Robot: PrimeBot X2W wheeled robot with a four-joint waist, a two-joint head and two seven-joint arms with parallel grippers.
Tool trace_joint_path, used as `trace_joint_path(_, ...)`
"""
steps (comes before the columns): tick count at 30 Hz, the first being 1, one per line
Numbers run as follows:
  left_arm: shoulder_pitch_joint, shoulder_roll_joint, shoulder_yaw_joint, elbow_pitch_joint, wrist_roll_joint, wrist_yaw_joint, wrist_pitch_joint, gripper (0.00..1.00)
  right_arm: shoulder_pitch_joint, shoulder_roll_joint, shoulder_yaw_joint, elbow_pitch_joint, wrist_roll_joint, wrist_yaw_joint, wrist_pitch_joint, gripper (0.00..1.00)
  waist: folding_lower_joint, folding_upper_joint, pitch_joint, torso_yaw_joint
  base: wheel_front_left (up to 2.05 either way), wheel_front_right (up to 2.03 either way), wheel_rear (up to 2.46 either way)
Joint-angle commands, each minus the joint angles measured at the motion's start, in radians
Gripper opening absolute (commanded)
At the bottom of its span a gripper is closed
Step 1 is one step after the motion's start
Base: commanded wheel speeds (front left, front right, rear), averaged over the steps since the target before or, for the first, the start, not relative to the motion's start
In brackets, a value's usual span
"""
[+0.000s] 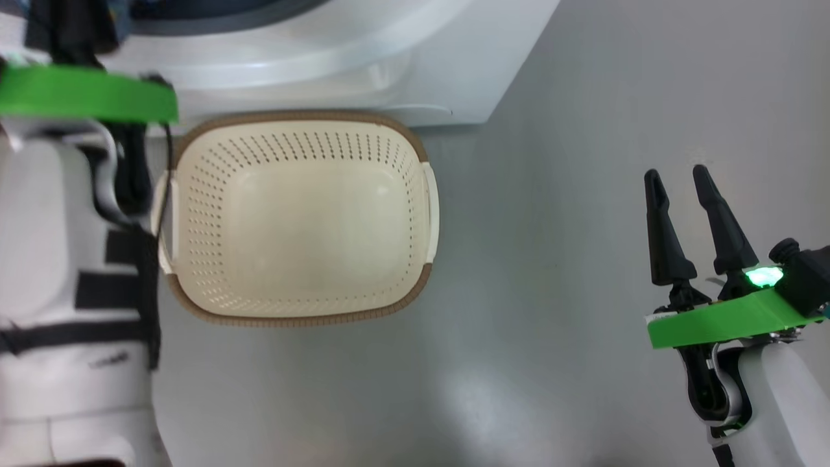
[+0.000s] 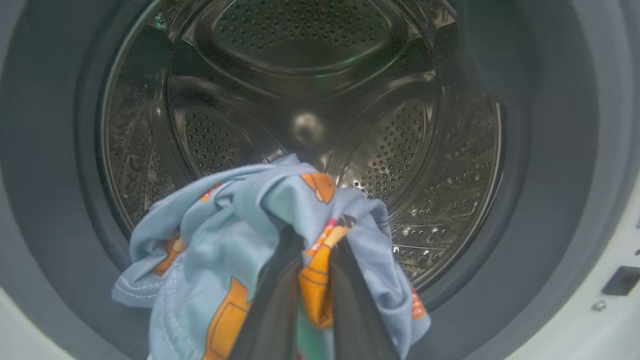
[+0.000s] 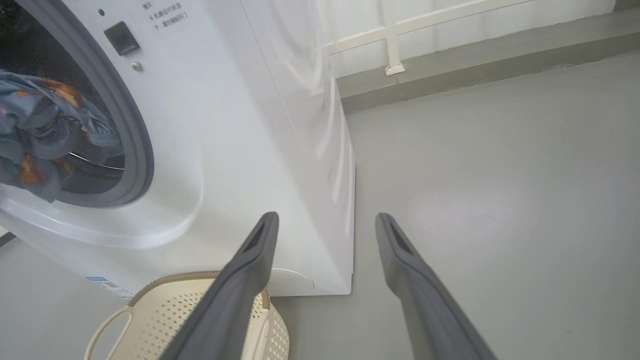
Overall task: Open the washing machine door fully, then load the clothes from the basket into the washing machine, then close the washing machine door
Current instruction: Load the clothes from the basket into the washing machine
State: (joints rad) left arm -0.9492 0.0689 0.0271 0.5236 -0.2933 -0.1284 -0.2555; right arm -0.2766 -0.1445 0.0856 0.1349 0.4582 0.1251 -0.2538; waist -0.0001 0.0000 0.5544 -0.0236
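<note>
At the washer's mouth, the left claw [image 2: 317, 245] is clenched on the clothes [image 2: 240, 225]. Its 2 dark fingers pinch a fold of orange-printed blue fabric near the middle of the bundle. The rest droops to either side over the lower gasket [image 2: 545, 150]. Whether the bundle is 1 garment or 2 cannot be told. Beyond it, the steel drum [image 2: 310, 60] lies open, and no other garment shows on the part of it in sight.

Handling, as judged: the fabric is light, soft and limp. It will not break or slip much, but it can snag. Loose hems hanging outside the pinch could drag on the gasket lip or fall short of the drum. The central fold is a sound hold. Release looks better deeper in, past the gasket.

Lower down, the right claw [image 1: 676, 174] is released, its fingers spread wide with nothing between them. It hangs over bare floor [image 1: 551, 259], well apart from the basket [image 1: 194, 214]. The basket sits on the floor just before the washer [image 3: 240, 125] and holds nothing.

Assessment: loading is near its end. What is left is the drop into the drum, then closing the door.
</note>
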Motion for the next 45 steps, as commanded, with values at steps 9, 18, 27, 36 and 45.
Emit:
trace_joint_path(9,-0.268,0.114,-0.029,0.268,0.003,-0.002,-0.006,0.00,-0.055,0.021,0.044,-0.019,-0.010,0.006,-0.008,1.00,0.0001,0.0000,0.142,-0.058,0.00,0.00,0.00)
trace_joint_path(18,-0.390,0.168,-0.076,0.303,0.030,-0.002,-0.006,0.00,-0.064,0.036,0.064,-0.014,-0.005,0.006,-0.008,1.00,0.0001,0.0000,0.149,-0.108,0.00,0.00,0.00)
trace_joint_path(27,-0.395,0.194,-0.041,0.226,0.092,-0.002,-0.006,0.67,-0.069,0.050,0.074,-0.019,0.000,0.006,-0.008,1.00,0.0001,0.0000,0.157,-0.142,0.00,0.00,0.00)
trace_joint_path(36,-0.361,0.175,0.033,0.297,0.094,0.002,-0.006,1.00,-0.058,0.058,0.067,-0.016,0.000,0.006,-0.008,1.00,0.0001,0.0000,0.143,-0.143,0.00,0.00,0.00)
trace_joint_path(45,-0.294,0.148,0.051,0.266,0.108,-0.002,-0.006,1.00,-0.057,0.049,0.064,-0.014,-0.003,0.006,-0.008,1.00,0.0001,0.0000,0.115,-0.123,0.00,0.00,0.00)
